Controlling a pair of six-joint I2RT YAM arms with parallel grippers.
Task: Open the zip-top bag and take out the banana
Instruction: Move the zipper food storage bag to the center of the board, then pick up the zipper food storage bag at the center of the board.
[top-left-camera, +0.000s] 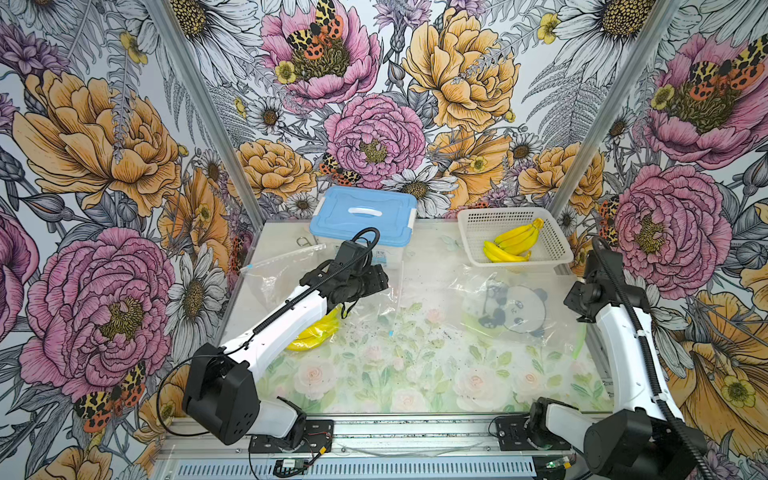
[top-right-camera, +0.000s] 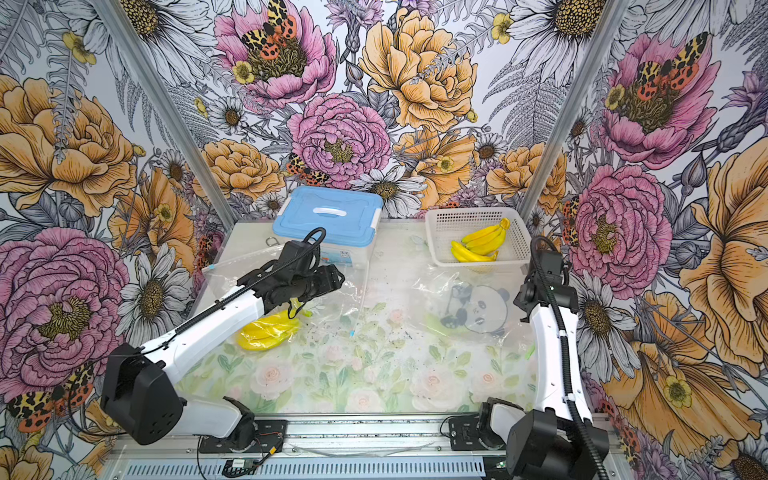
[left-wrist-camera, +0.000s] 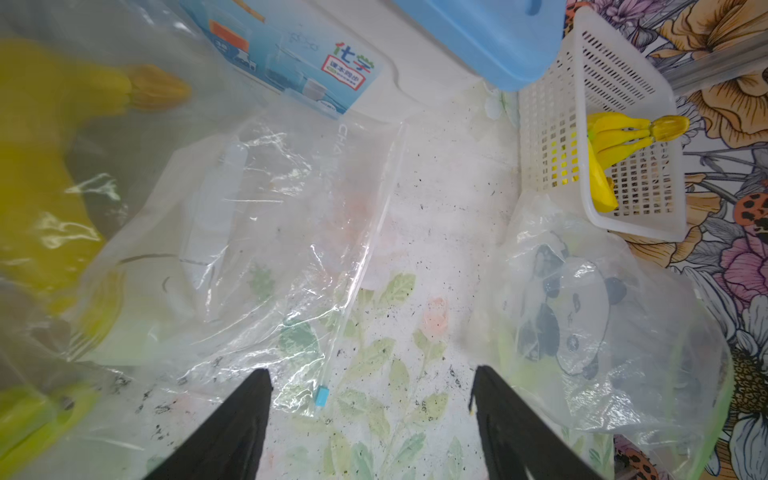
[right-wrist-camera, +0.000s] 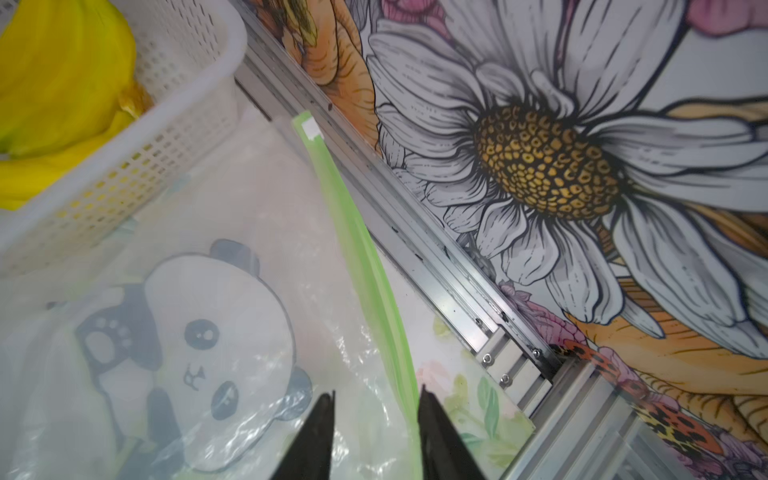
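Observation:
A clear zip-top bag (top-left-camera: 291, 276) (top-right-camera: 232, 278) (left-wrist-camera: 257, 232) with a blue slider tab (top-left-camera: 391, 333) (left-wrist-camera: 322, 395) lies at the left of the table. A yellow banana bunch (top-left-camera: 311, 334) (top-right-camera: 266, 330) (left-wrist-camera: 37, 166) shows through its plastic, partly under my left arm. My left gripper (top-left-camera: 376, 280) (top-right-camera: 332, 280) (left-wrist-camera: 370, 374) hovers open over the bag's zip edge, with nothing between its fingers. My right gripper (right-wrist-camera: 376, 392) stands open at the right edge. It is over a second bag with a panda print (top-left-camera: 513, 309) (right-wrist-camera: 199, 332), close to that bag's green zip strip (right-wrist-camera: 357, 232).
A white basket (top-left-camera: 519, 262) (top-right-camera: 440, 245) at the back right holds another banana bunch (top-left-camera: 513, 241) (top-right-camera: 482, 241). A box with a blue lid (top-left-camera: 361, 212) (top-right-camera: 328, 214) stands at the back, just behind my left gripper. Metal frame rails border the table.

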